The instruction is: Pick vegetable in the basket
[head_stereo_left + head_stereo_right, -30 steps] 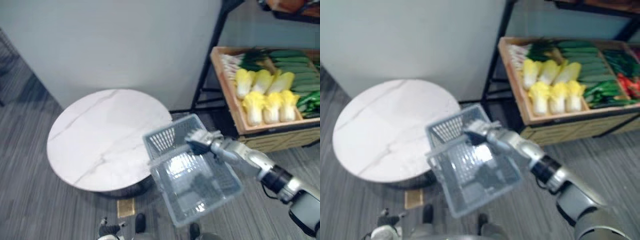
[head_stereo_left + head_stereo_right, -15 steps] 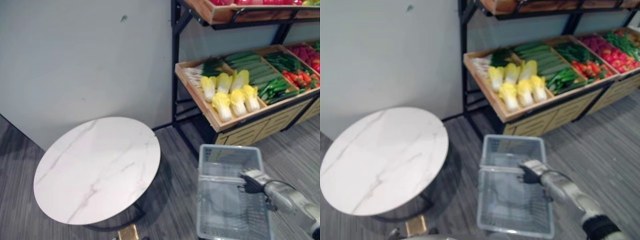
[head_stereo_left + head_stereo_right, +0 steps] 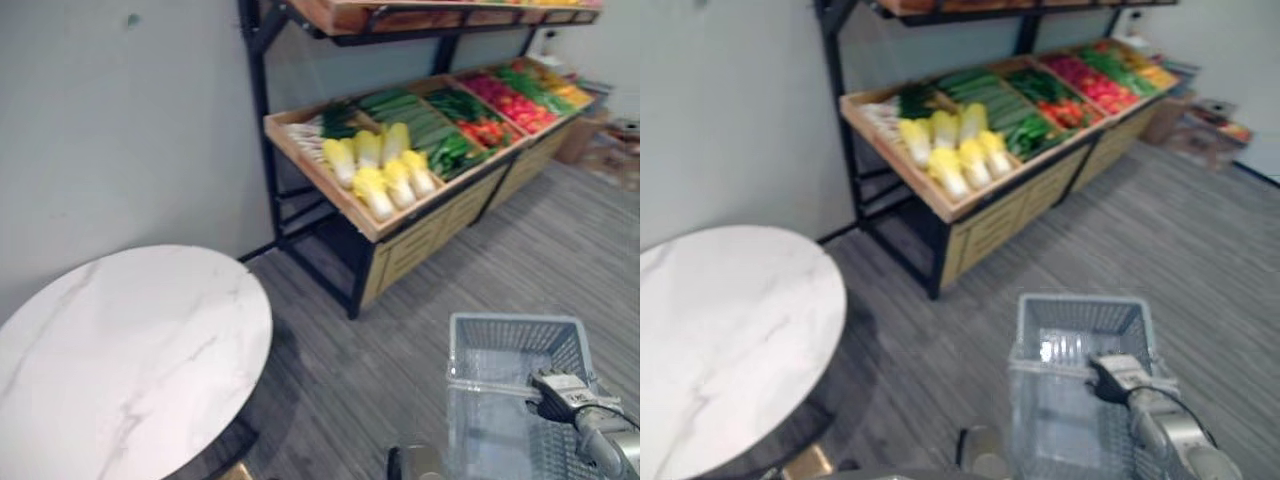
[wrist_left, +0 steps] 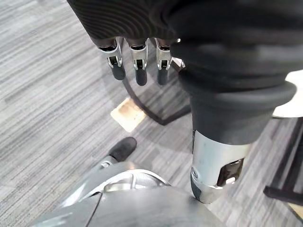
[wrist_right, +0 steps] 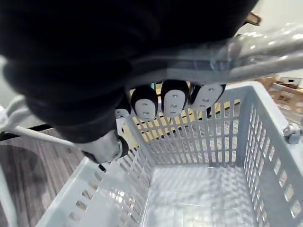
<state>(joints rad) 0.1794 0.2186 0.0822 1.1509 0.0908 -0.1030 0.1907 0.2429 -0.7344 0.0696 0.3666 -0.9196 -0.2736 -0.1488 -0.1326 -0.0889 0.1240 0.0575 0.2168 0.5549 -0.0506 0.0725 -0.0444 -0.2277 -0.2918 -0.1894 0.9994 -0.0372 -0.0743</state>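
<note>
Marble worktop (image 3: pixel 120 350) is sitting at eight o'clock, and the left hand (image 4: pixel 123 19) is hanging over the floor with its fingers (image 4: pixel 137 66) relaxed and apart. Vegetables (image 3: pixel 385 175) are lying on the wooden shelf (image 3: pixel 318 182) at twelve o'clock, well apart from the basket (image 3: pixel 510 322) at five o'clock. The right hand (image 3: pixel 560 392) is carrying that basket, its fingers (image 5: pixel 173 101) clamped round the handle (image 5: pixel 255 45).

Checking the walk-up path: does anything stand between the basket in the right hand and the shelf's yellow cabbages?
Nothing visible does. Bare floor lies between the basket, held by its handle in the right hand, and the cabbages in the wooden crate. The round table stands off to the left.
</note>
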